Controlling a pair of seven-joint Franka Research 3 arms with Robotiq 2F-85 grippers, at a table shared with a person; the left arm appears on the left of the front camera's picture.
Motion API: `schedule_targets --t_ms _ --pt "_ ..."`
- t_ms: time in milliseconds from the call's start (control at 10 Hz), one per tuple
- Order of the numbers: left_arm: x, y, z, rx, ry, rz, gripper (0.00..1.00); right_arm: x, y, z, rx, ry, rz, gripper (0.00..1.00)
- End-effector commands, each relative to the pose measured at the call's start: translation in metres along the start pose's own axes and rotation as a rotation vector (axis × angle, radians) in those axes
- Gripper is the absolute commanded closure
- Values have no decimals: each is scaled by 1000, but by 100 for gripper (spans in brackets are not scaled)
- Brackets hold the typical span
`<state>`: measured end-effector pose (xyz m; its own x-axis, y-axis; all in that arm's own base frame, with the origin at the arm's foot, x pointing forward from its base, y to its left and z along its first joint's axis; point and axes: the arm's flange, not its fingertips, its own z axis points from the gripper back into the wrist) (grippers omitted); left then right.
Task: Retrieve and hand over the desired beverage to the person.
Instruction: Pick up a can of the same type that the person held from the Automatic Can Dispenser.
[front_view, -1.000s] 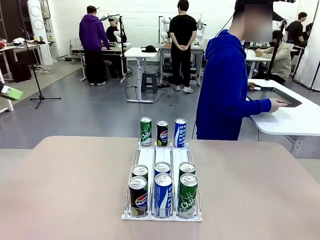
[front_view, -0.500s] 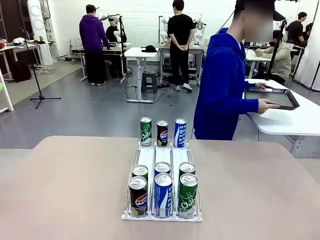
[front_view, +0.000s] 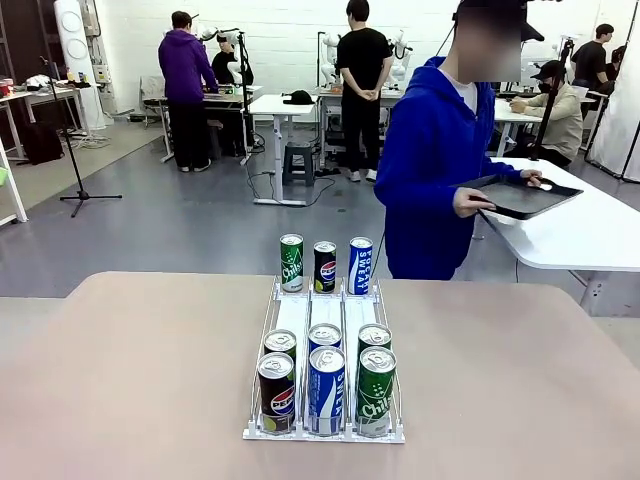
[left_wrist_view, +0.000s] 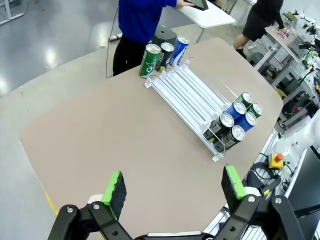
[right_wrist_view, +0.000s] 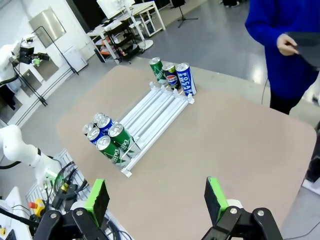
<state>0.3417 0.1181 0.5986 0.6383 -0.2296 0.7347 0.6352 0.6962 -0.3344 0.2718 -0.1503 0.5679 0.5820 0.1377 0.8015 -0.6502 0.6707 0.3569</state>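
Note:
The person (front_view: 435, 170) in a bright blue hooded sweatshirt stands beyond the table's far right edge, holding a dark tray (front_view: 520, 195) in both hands. A white three-lane can rack (front_view: 325, 345) sits mid-table. At its far end stand a green can (front_view: 291, 262), a Pepsi can (front_view: 325, 266) and a blue Pocari Sweat can (front_view: 360, 265). Several more cans crowd its near end, with a blue can (front_view: 326, 388) at the front. My left gripper (left_wrist_view: 172, 192) hangs open high above the table, nothing between its fingers. My right gripper (right_wrist_view: 157, 202) is likewise open and empty.
A white side table (front_view: 585, 235) stands beside the person. Far behind, people in purple (front_view: 185, 85) and black (front_view: 364, 85) stand among desks. Bare tan tabletop (front_view: 130, 370) spreads on both sides of the rack.
The person has lifted the dark tray off the white side table and turned with it toward my table. The cans and rack have not moved.

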Motion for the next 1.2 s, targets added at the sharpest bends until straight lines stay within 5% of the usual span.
schedule_targets --t_ms 0,1100 --pt "0 1 1 -10 -12 -12 0 1 -2 -1 16 -7 16 0" --pt "0 1 1 -10 -12 -12 0 1 -2 -1 16 -7 16 0"
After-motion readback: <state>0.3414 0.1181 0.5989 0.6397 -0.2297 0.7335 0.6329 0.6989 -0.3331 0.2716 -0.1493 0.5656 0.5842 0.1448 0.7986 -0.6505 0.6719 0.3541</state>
